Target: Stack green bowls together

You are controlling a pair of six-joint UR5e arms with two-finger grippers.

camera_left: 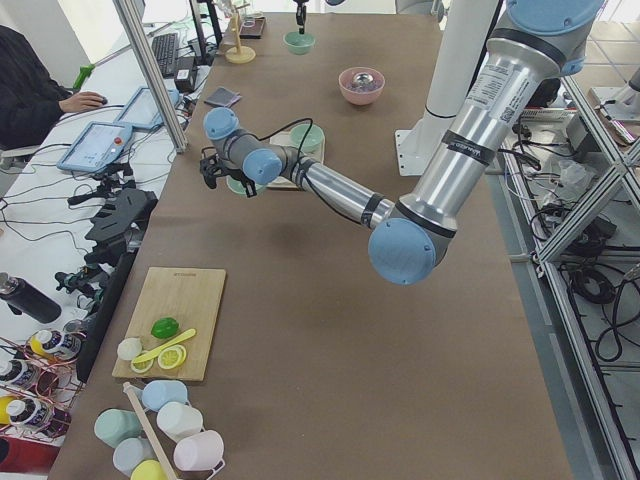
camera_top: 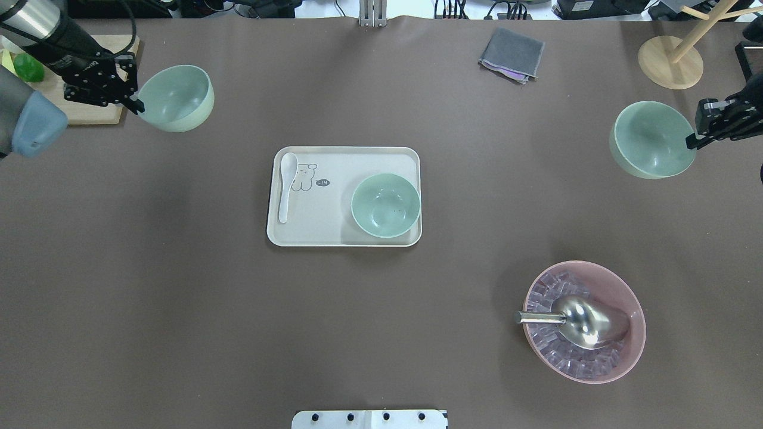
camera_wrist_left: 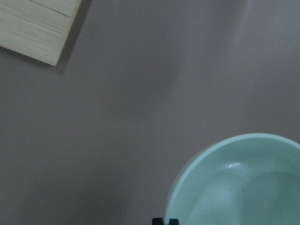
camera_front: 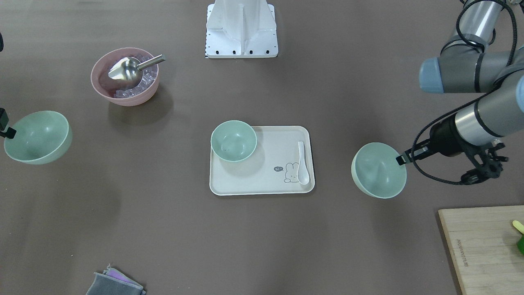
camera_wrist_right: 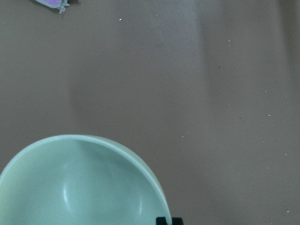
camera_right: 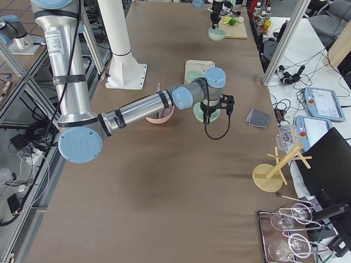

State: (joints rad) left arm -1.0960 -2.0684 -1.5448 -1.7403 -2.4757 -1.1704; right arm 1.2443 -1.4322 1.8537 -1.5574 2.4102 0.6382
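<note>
gripping green bowls [camera_top: 176, 98]: left tool [camera_top: 140, 109], right tool [camera_top: 689, 143]; third bowl [camera_top: 385, 205] on tray [camera_top: 334, 229].

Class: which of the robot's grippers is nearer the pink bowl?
Right. The right gripper holds a green bowl on the same side as the pink bowl; the left gripper is far across, past the tray.

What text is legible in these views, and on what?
"hi~": in the dark speech bubble beside the bunny drawing printed on the tray.
Engraved line along the edge of the wooden cutting board: too small to read.
Nothing else legible; bottle labels and screens in the side views are too small or blurred.
</note>
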